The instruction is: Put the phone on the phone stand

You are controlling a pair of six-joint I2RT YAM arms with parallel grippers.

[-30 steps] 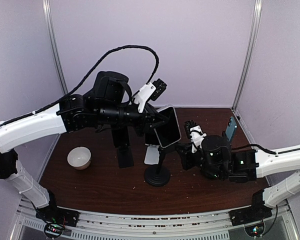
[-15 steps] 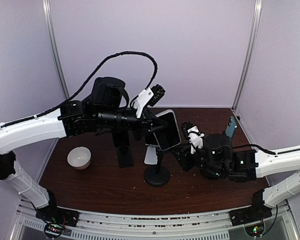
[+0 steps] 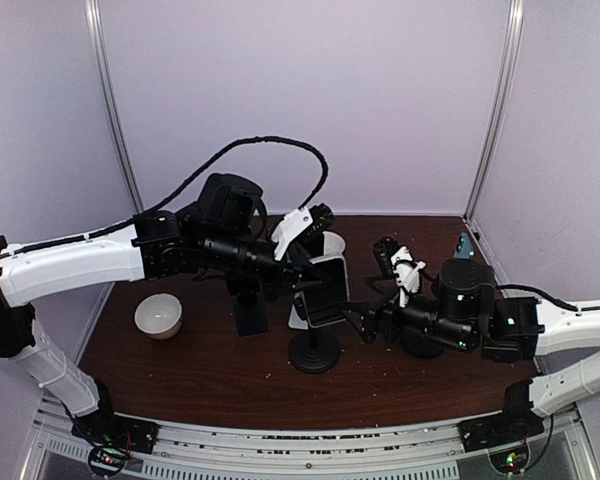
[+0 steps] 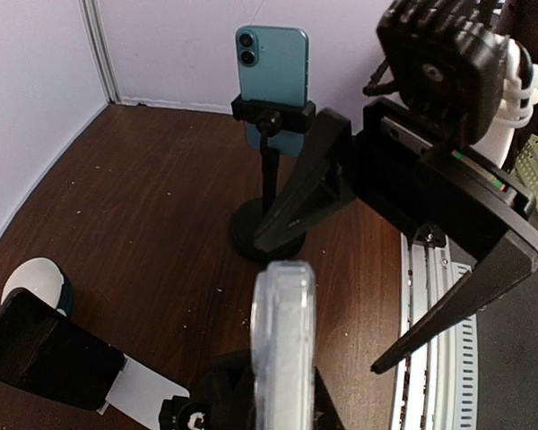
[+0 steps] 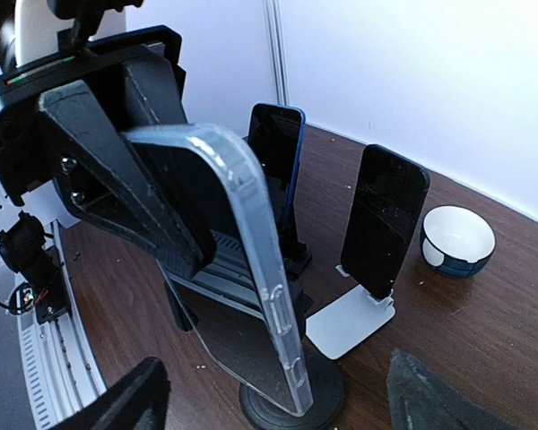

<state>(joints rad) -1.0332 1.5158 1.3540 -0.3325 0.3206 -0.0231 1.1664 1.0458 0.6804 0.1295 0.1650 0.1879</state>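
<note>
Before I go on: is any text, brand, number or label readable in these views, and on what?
None: no readable text in any view.
Clear-cased phone: no marking visible.
Teal phone: back shows two lenses, no legible logo.
Dark phone on the white stand: screen blank.
Bowl: plain, no print.

Clear-cased phone [image 3: 323, 285] upright, tilted, over black round-base stand [image 3: 314, 352].
</note>
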